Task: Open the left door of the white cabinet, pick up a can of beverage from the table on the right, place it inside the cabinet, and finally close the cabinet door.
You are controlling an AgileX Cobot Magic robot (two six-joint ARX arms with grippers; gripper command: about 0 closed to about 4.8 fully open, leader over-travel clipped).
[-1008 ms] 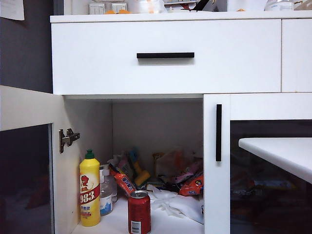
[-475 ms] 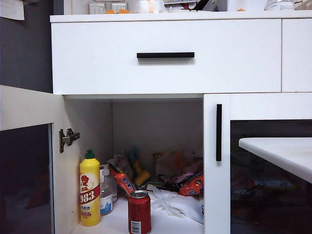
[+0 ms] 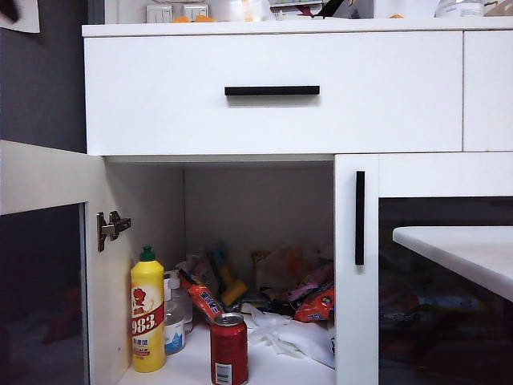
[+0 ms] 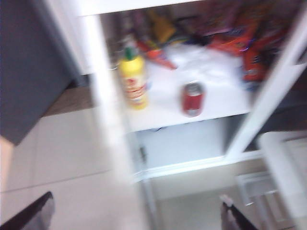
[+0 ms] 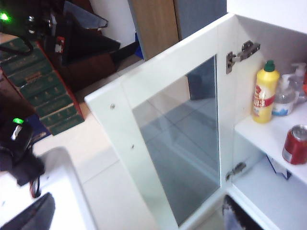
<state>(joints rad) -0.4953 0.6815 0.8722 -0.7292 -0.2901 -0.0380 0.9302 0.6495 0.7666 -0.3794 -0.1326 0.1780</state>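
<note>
The white cabinet [image 3: 160,96] has its left door [image 3: 44,265] swung wide open. Inside, the red can of beverage [image 3: 229,349] stands upright at the front of the shelf; both wrist views also catch this can [image 4: 193,98] [image 5: 296,143]. A corner of the white table [image 3: 465,249] juts in at the right. My left gripper [image 4: 136,216] hangs open and empty over the floor in front of the cabinet, in a blurred view. Open and empty too, my right gripper [image 5: 139,215] is outside the open door [image 5: 177,139]. The exterior view shows neither gripper.
Left of the can stands a yellow bottle [image 3: 147,321], beside a clear pump bottle [image 3: 175,317]. Snack packets and white cloth [image 3: 288,297] fill the back of the shelf. The twin door [image 3: 357,265] is shut. Dark equipment and green boxes [image 5: 43,96] stand on the floor.
The cabinet, door and can are unchanged in the exterior view. A small dark shape has come into its top left corner.
</note>
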